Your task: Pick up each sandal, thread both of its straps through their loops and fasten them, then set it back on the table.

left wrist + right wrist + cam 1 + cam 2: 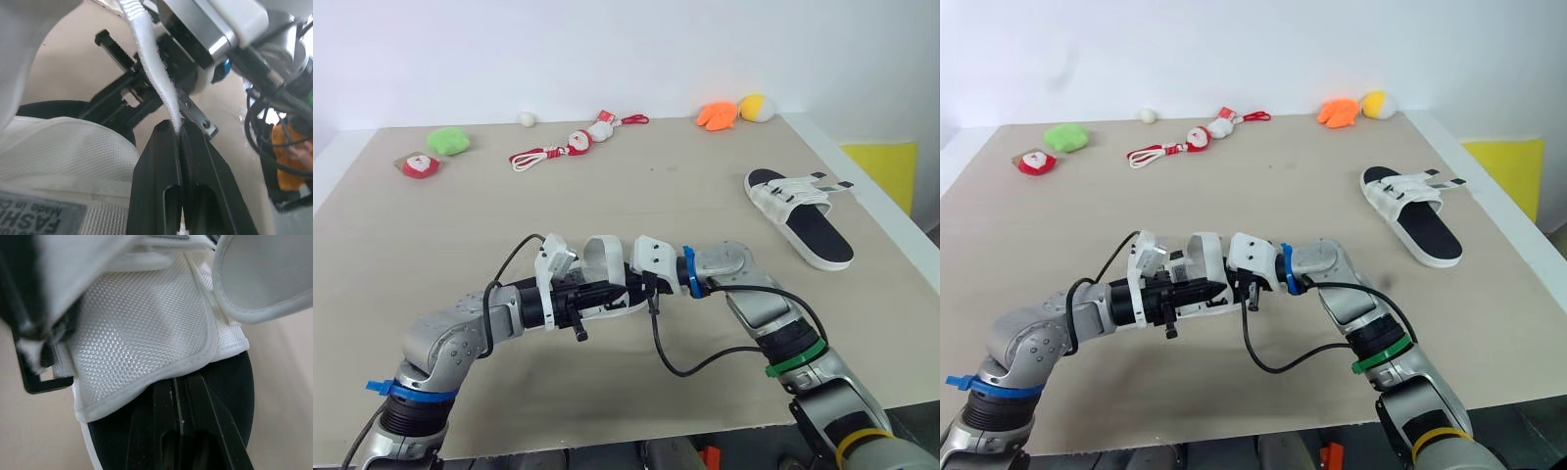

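Sandal (pixel 604 257) between bent arms, left tool (pixel 178 128) pinching strap (pixel 151 73), right tool (pixel 178 380) pressed together

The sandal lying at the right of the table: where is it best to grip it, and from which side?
The sandal lies flat, sole down, its straps crowding the far end with loose tips out to the right. So probably grip the bare black near end from above, jaws across its width.

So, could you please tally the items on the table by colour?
White sandals: 2
Red-and-white toys: 3
Green toy: 1
White ball: 1
Orange toy: 1
Yellow toy: 1
Total: 9
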`<act>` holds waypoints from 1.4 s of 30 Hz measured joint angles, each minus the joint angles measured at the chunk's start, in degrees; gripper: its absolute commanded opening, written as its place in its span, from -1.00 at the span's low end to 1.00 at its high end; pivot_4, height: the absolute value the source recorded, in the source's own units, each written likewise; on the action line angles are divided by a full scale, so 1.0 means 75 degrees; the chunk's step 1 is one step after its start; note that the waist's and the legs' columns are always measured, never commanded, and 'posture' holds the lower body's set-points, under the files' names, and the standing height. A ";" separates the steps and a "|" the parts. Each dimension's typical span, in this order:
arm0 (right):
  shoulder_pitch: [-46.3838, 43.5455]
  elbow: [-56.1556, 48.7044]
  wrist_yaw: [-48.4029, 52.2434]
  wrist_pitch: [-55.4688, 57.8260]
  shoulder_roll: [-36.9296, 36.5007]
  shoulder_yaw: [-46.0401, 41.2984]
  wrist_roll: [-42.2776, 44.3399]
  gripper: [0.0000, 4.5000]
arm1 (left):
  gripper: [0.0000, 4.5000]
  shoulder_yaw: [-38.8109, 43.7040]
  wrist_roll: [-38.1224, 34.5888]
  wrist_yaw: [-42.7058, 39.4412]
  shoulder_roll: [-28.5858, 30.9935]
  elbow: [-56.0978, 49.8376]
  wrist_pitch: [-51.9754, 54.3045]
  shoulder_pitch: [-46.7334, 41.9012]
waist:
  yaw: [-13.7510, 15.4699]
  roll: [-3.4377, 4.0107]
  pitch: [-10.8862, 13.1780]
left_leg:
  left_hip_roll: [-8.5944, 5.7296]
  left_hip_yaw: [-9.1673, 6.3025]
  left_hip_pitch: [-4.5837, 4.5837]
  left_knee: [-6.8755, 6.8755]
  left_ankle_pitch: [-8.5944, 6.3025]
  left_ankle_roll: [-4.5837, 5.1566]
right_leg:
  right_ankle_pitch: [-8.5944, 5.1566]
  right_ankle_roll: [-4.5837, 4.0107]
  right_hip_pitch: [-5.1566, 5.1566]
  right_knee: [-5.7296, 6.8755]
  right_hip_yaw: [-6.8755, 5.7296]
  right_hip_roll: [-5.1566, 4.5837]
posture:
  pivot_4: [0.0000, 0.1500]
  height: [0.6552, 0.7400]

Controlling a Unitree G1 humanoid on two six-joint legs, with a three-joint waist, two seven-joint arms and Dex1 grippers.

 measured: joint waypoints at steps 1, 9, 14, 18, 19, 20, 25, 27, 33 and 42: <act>-0.0002 0.0004 -0.0001 0.0003 0.0003 0.0001 0.0000 -1.00 | -0.98 -0.0065 0.0091 -0.0029 0.0031 -0.0019 -0.0106 0.0018 | 0.0000 0.0001 -0.0002 | 0.0000 0.0000 0.0002 -0.0001 0.0000 0.0000 | -0.0001 -0.0002 0.0001 0.0000 0.0000 0.0000 | 1.00 1.00; -0.0004 0.0016 -0.0012 0.0005 0.0013 0.0014 -0.0056 -1.00 | -0.98 -0.0555 0.0866 -0.0303 0.0272 0.0043 -0.1027 0.0105 | 0.0001 0.0002 -0.0023 | 0.0000 0.0001 0.0008 -0.0001 0.0000 0.0000 | -0.0019 -0.0034 0.0006 0.0000 0.0000 0.0000 | 1.00 1.00; -0.0004 0.0017 -0.0019 0.0008 0.0012 0.0011 -0.0074 -1.00 | -0.98 -0.0479 0.0948 -0.0306 0.0238 0.0230 -0.1237 0.0019 | 0.0005 0.0002 -0.0027 | 0.0000 0.0001 0.0008 0.0000 0.0000 0.0000 | -0.0018 -0.0033 0.0007 0.0000 0.0000 -0.0001 | 1.00 1.00; -0.0004 0.0016 -0.0017 0.0009 0.0012 0.0013 -0.0073 -1.00 | -0.98 -0.0409 0.0948 -0.0295 0.0210 0.0434 -0.1239 -0.0059 | 0.0004 0.0002 -0.0027 | 0.0000 0.0001 0.0008 -0.0001 0.0000 0.0000 | -0.0019 -0.0033 0.0005 0.0000 0.0000 0.0000 | 1.00 1.00; -0.0004 0.0016 -0.0014 0.0008 0.0012 0.0014 -0.0072 -1.00 | -0.98 -0.0411 0.0951 -0.0295 0.0210 0.0442 -0.1239 -0.0058 | 0.0004 0.0002 -0.0026 | 0.0000 0.0000 0.0008 -0.0002 0.0000 0.0000 | -0.0018 -0.0032 0.0005 0.0000 0.0000 0.0000 | 1.00 1.00; -0.0004 0.0016 -0.0014 0.0008 0.0012 0.0015 -0.0072 -1.00 | -0.98 -0.0412 0.0963 -0.0295 0.0211 0.0447 -0.1246 -0.0050 | 0.0004 0.0002 -0.0027 | 0.0000 0.0001 0.0008 -0.0002 0.0000 0.0000 | -0.0018 -0.0032 0.0005 0.0000 0.0000 0.0000 | 1.00 1.00; -0.0012 0.0016 -0.0017 0.0003 0.0018 0.0016 -0.0073 -1.00 | -0.98 -0.0503 0.1141 -0.0325 0.0247 0.0444 -0.1365 0.0057 | 0.0000 0.0003 -0.0027 | 0.0001 0.0001 0.0009 -0.0002 0.0000 0.0000 | -0.0018 -0.0033 0.0005 0.0000 0.0000 0.0000 | 1.00 1.00; -0.0013 0.0017 -0.0018 0.0003 0.0019 0.0019 -0.0074 -1.00 | -0.98 -0.0530 0.1211 -0.0359 0.0268 0.0445 -0.1425 0.0055 | 0.0000 0.0003 -0.0027 | 0.0001 0.0000 0.0010 -0.0002 0.0000 0.0000 | -0.0018 -0.0033 0.0005 0.0000 0.0000 0.0000 | 1.00 1.00; -0.0021 0.0018 -0.0016 -0.0003 0.0043 0.0048 -0.0070 -1.00 | -0.98 -0.0579 0.1275 -0.0568 0.0402 0.0453 -0.1539 0.0111 | -0.0020 0.0003 -0.0027 | 0.0002 0.0001 0.0013 -0.0009 0.0000 0.0000 | -0.0020 -0.0035 0.0004 0.0000 0.0000 0.0001 | 1.00 1.00; -0.0028 0.0014 -0.0024 -0.0004 0.0063 0.0052 -0.0070 -1.00 | -0.43 -0.0634 0.1386 -0.0658 0.0523 0.0383 -0.1598 0.0133 | -0.0064 0.0004 -0.0028 | 0.0003 0.0001 0.0016 -0.0015 0.0000 0.0000 | -0.0022 -0.0038 0.0004 0.0000 0.0000 0.0002 | 1.00 1.00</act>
